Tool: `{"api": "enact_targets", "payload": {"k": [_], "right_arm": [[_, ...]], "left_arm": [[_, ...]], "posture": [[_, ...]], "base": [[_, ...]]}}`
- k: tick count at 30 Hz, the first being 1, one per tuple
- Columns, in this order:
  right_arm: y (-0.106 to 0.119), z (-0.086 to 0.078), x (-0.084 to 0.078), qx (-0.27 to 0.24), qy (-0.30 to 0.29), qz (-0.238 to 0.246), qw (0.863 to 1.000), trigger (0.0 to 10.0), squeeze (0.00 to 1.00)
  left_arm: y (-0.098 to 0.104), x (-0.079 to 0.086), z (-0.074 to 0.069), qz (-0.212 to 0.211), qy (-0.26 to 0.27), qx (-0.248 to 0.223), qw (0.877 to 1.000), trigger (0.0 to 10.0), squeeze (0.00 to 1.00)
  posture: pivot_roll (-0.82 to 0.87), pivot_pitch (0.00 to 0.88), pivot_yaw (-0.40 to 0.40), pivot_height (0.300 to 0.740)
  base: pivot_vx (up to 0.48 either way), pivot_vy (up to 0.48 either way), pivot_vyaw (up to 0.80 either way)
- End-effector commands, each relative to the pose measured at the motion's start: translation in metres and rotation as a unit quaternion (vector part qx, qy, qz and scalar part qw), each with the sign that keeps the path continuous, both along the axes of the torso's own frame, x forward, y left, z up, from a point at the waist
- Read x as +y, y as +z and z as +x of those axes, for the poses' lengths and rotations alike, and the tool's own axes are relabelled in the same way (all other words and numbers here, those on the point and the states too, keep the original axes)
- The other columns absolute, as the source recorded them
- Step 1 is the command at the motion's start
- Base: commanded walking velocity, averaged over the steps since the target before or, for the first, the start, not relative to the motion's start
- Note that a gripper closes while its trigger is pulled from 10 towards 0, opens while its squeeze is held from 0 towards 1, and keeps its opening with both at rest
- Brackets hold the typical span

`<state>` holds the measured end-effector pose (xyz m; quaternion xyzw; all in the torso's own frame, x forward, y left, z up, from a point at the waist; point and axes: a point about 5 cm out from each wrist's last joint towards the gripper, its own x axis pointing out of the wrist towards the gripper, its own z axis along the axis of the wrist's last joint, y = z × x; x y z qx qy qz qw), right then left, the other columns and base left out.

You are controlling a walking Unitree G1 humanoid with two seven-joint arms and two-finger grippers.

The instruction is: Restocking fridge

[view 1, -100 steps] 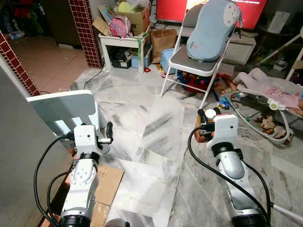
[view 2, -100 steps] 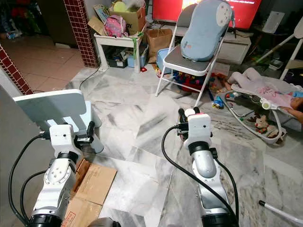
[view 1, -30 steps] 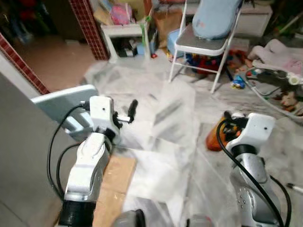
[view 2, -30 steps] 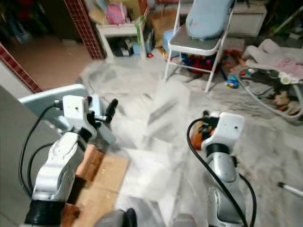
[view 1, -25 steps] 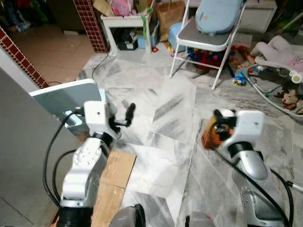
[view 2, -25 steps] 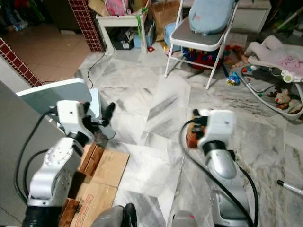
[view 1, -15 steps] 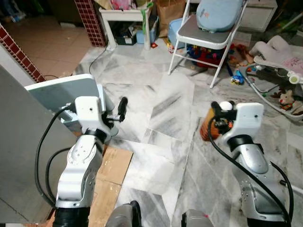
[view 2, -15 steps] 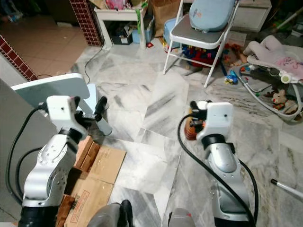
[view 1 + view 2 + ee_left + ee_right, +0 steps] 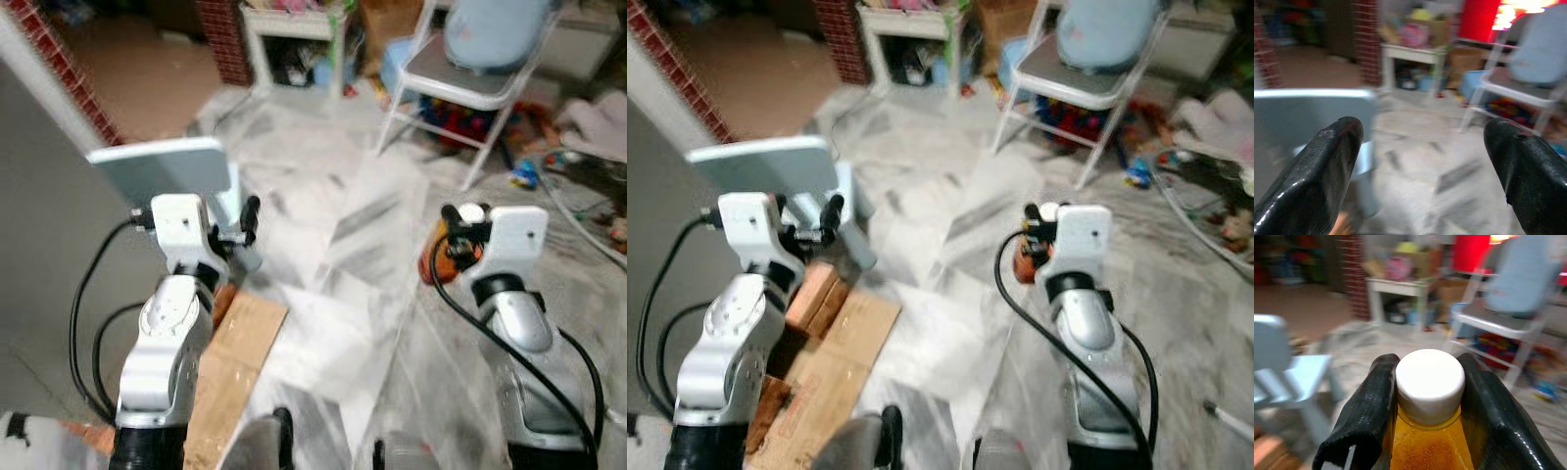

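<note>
My right gripper (image 9: pixel 1427 377) is shut on an orange bottle (image 9: pixel 1430 450) with a white cap (image 9: pixel 1430 382); the black fingers (image 9: pixel 1376 401) press on the neck from both sides. In the left eye view this bottle (image 9: pixel 433 262) hangs in front of my right wrist, above the marble floor. Held up at the same height on the other side, my left gripper (image 9: pixel 1425 147) is open with nothing between its fingers. The head views are blurred.
A light blue child's chair (image 9: pixel 167 176) stands close ahead of my left arm, with flattened cardboard (image 9: pixel 235 343) on the floor in front of it. A folding chair (image 9: pixel 480 69), a cluttered white table (image 9: pixel 294 20) and a brick pillar (image 9: pixel 220 34) stand farther off. A grey surface (image 9: pixel 49 245) rises on the left.
The whole picture has shifted and blurred, so the camera moved. Both arms have moved a little and the bottle stays in the right gripper.
</note>
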<state>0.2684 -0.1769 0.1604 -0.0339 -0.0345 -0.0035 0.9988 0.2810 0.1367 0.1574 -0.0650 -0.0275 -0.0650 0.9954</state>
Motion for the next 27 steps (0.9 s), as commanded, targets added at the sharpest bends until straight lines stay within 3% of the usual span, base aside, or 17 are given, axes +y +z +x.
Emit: {"api": "enact_targets", "payload": {"k": [1, 6, 18, 25, 27], "right_arm": [[0.0, -0.003, -0.001, -0.002, -0.005, 0.007, 1.0, 10.0, 0.0], [-0.001, -0.004, -0.003, -0.001, -0.013, 0.01, 1.0, 10.0, 0.0], [0.0, -0.004, -0.008, -0.009, -0.032, 0.028, 0.999, 10.0, 0.0], [0.0, 0.001, -0.008, -0.003, -0.026, 0.023, 0.999, 10.0, 0.0], [0.006, 0.007, -0.003, -0.012, -0.008, 0.012, 1.0, 10.0, 0.0]], "left_arm": [[-0.005, 0.001, -0.002, 0.008, 0.002, 0.011, 1.0, 10.0, 0.0], [-0.005, -0.001, -0.002, 0.014, -0.005, 0.009, 1.0, 10.0, 0.0], [-0.003, -0.005, -0.001, -0.002, -0.026, -0.003, 1.0, 10.0, 0.0], [-0.003, -0.006, 0.001, -0.027, -0.028, 0.005, 0.999, 10.0, 0.0], [-0.003, -0.006, 0.002, -0.007, -0.019, -0.01, 1.0, 10.0, 0.0]], "posture": [[-0.07, 0.177, 0.098, 0.74], [-0.07, 0.186, 0.106, 0.74], [-0.07, 0.183, 0.097, 0.74], [-0.06, 0.157, 0.034, 0.74], [-0.06, 0.152, 0.009, 0.74]], "base": [[-0.36, 0.244, 0.8], [-0.308, 0.349, 0.67], [0.0, 0.472, 0.0], [0.0, 0.0, 0.0], [0.0, 0.0, 0.0]]}}
